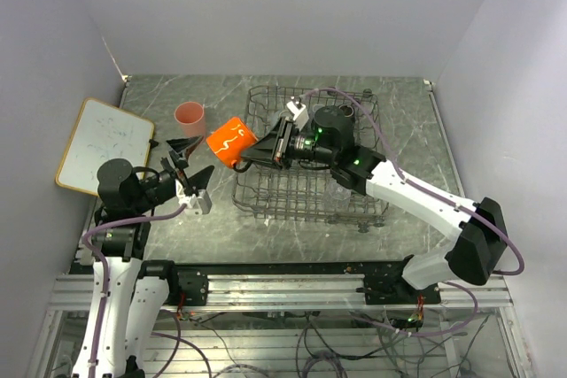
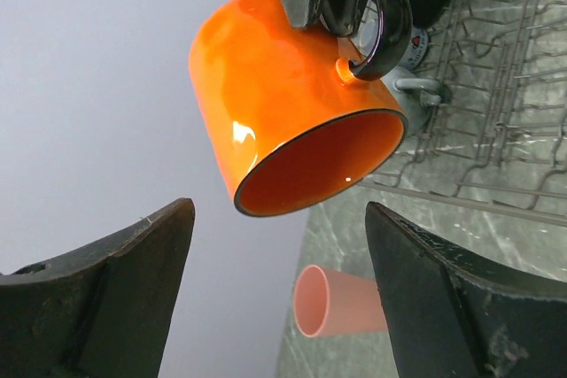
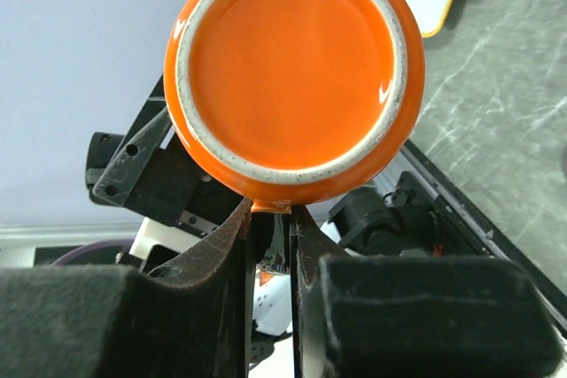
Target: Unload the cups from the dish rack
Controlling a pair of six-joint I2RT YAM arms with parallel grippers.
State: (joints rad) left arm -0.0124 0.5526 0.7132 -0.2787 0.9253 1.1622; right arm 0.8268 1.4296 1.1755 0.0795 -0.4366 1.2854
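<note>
My right gripper [image 1: 266, 149] is shut on the black handle of the orange mug [image 1: 231, 142] and holds it in the air just left of the dish rack [image 1: 266, 196], mouth toward the left arm. The right wrist view shows the mug's base [image 3: 292, 64] above my fingers [image 3: 226, 245]. My left gripper [image 1: 193, 171] is open and empty, pointing at the mug [image 2: 292, 104] from a short way off. A pink tumbler [image 1: 190, 119] stands on the table beyond it and also shows in the left wrist view [image 2: 341, 300]. A dark cup [image 1: 335, 121] sits in the rack behind the right arm.
A white board with a wooden frame [image 1: 104, 145] lies at the left edge of the table. Grey walls close in the back and both sides. The rack's wire grid [image 2: 505, 86] lies right of the mug in the left wrist view.
</note>
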